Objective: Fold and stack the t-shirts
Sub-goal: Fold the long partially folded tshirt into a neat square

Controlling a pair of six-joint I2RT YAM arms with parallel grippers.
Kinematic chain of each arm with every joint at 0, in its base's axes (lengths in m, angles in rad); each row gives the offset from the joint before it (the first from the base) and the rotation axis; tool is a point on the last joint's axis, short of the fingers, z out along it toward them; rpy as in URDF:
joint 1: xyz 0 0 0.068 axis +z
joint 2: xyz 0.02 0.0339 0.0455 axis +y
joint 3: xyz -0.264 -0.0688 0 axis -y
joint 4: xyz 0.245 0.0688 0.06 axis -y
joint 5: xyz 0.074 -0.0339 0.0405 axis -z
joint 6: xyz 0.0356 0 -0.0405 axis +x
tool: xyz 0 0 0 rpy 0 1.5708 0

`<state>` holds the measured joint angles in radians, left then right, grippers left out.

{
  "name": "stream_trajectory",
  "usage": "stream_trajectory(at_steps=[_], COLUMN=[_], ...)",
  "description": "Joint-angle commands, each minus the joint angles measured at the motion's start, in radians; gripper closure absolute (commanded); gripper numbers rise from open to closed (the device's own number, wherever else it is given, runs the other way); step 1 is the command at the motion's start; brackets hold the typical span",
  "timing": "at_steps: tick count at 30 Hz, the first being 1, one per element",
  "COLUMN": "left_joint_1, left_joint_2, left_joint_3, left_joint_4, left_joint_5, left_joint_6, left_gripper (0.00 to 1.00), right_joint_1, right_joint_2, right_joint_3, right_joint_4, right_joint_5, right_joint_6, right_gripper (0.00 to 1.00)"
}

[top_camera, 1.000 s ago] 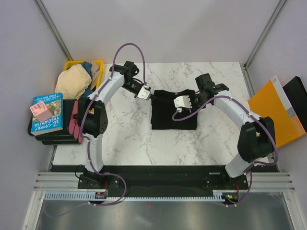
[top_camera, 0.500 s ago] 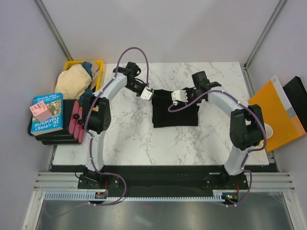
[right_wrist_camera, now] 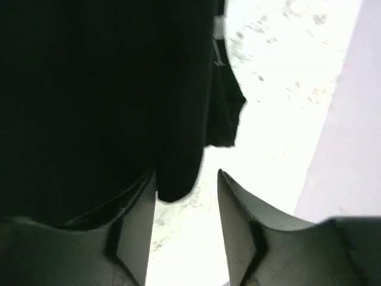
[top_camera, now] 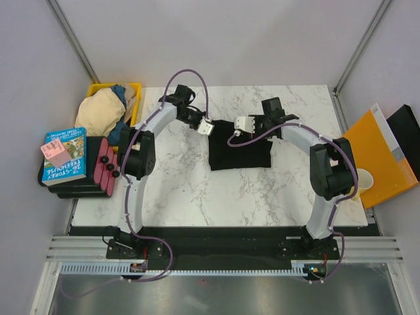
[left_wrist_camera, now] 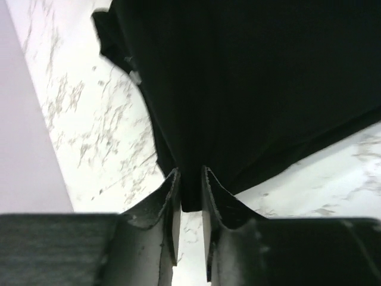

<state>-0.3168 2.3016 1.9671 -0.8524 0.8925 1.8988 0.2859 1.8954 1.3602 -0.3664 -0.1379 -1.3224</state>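
A black t-shirt (top_camera: 239,149) lies folded into a rectangle on the marble table (top_camera: 177,184), in the middle. My left gripper (top_camera: 205,126) is at its far left corner. In the left wrist view the left gripper (left_wrist_camera: 190,173) stands narrowly open, with a corner of the black t-shirt (left_wrist_camera: 250,89) still between its fingers. My right gripper (top_camera: 244,124) is over the shirt's far edge. The right wrist view shows the right gripper (right_wrist_camera: 187,176) open wide; a corner of the black t-shirt (right_wrist_camera: 89,89) lies loose beside its left finger (right_wrist_camera: 143,202).
A yellow bin (top_camera: 134,86) heaped with more clothes (top_camera: 100,110) stands off the table's far left corner. Books (top_camera: 63,156) and dark red rolls (top_camera: 105,172) lie left of the table. To the right sit an orange folder (top_camera: 377,156) and a paper cup (top_camera: 365,178).
Both grippers, shut on the shirt a second ago, have opened. Both moved toward the far side, and the shirt now reaches less far toward the near edge.
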Motion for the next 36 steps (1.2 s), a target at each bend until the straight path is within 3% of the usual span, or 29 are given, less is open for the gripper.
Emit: stream_trajectory(at_steps=[1,3,6,13,16,20,22,23,24,25,26,27,29,30,32,36], left_joint_1=[0.012,0.016,0.018,0.019,0.019,0.018,0.019,0.022,0.027,0.030,0.039,0.039,0.039,0.039,0.030,0.012], left_joint_2=[-0.022,-0.045,-0.074,-0.113,-0.143,-0.183,-0.215,-0.232,-0.266,-0.281,-0.290,-0.283,-0.262,-0.246,-0.197,-0.101], left_joint_3=[-0.100,-0.227,-0.329,-0.366,-0.413,-0.470,-0.471,-0.467,-0.453,-0.403,-0.364,-0.314,-0.191,-0.160,-0.113,-0.047], left_joint_4=[0.453,0.725,0.910,0.926,1.045,1.162,1.162,1.114,1.040,0.930,0.814,0.515,0.298,0.095,-0.021,-0.149], left_joint_5=[-0.104,-0.131,-0.179,-0.201,-0.224,-0.248,-0.254,-0.250,-0.198,-0.161,-0.121,-0.048,-0.004,0.017,0.010,-0.066], left_joint_6=[-0.277,-0.363,-0.398,-0.419,-0.440,-0.484,-0.530,-0.547,-0.556,-0.546,-0.511,-0.465,-0.361,-0.312,-0.215,-0.150], left_gripper=[0.68,0.57,0.50,0.47,0.43,0.41,0.42,0.48,0.61,0.77,0.98,0.98,0.98,0.98,0.98,0.98], right_joint_1=[-0.007,-0.007,-0.004,-0.005,-0.008,-0.007,-0.010,-0.011,-0.014,-0.019,-0.025,-0.031,-0.042,-0.042,-0.045,-0.050], right_joint_2=[-0.010,-0.007,0.019,0.085,0.099,0.087,0.077,0.062,0.053,0.041,0.028,0.027,0.037,0.044,0.079,0.171], right_joint_3=[-0.077,-0.104,-0.118,-0.082,-0.055,-0.047,-0.023,-0.007,0.011,0.063,0.098,0.161,0.218,0.233,0.244,0.313], right_joint_4=[0.253,0.358,0.481,0.636,0.609,0.581,0.549,0.522,0.444,0.379,0.203,0.126,-0.111,-0.152,-0.266,-0.351], right_joint_5=[0.084,0.132,0.233,0.414,0.426,0.411,0.391,0.371,0.336,0.284,0.142,0.070,-0.157,-0.198,-0.299,-0.357], right_joint_6=[0.084,0.113,0.170,0.235,0.256,0.287,0.322,0.340,0.363,0.414,0.425,0.440,0.436,0.442,0.407,0.400], right_gripper=[0.38,0.32,0.31,0.34,0.37,0.51,0.77,0.88,1.00,1.00,1.00,1.00,1.00,1.00,1.00,1.00])
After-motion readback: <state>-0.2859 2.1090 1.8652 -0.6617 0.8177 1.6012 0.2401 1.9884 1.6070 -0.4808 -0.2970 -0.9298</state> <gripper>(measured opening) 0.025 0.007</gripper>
